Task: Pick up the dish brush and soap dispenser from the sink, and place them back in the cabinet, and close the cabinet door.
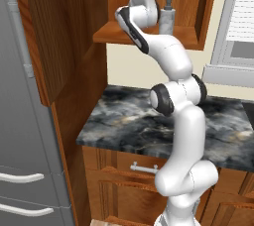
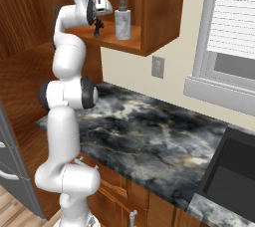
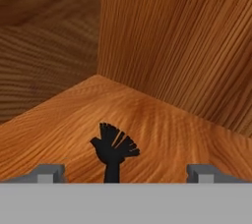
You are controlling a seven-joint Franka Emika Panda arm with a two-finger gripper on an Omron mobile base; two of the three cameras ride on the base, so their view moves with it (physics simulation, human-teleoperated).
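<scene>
- Arm (image 1: 181,121): rises from the base in front of the counter, bends at a dark elbow joint above the stone top, then reaches up and back into the open cabinet; wrist turned so the hand points into the cabinet interior.
- Gripper (image 3: 123,171): released; in the hand view the two finger tips (image 3: 49,173) stand wide apart at either side, nothing between them but the brush below. In the right base view the gripper (image 2: 99,14) sits just above the shelf, to the left of the bottle.
- Cabinet (image 2: 159,7): reddish-brown wood wall unit, open at the front; its shelf floor (image 3: 162,120) meets two wooden walls in a corner.
- Contents, item one, dish brush (image 3: 113,149): lies on the shelf floor directly under the open fingers, dark in this view, bristles fanned towards the corner, handle running back towards the hand. In the right base view the brush (image 2: 98,26) shows as a small dark shape under the gripper.
- Contents, item two, soap dispenser (image 2: 122,21): white bottle with grey pump top, upright on the shelf, right of the gripper and apart from it; in the left base view it (image 1: 167,18) stands just behind the wrist.
- Cabinet door (image 1: 47,31): swung open, at the left of the left base view.
- Counter (image 2: 149,131): grey-black marbled top.
- Sink (image 2: 231,171): black basin at the right edge of the right base view.
</scene>
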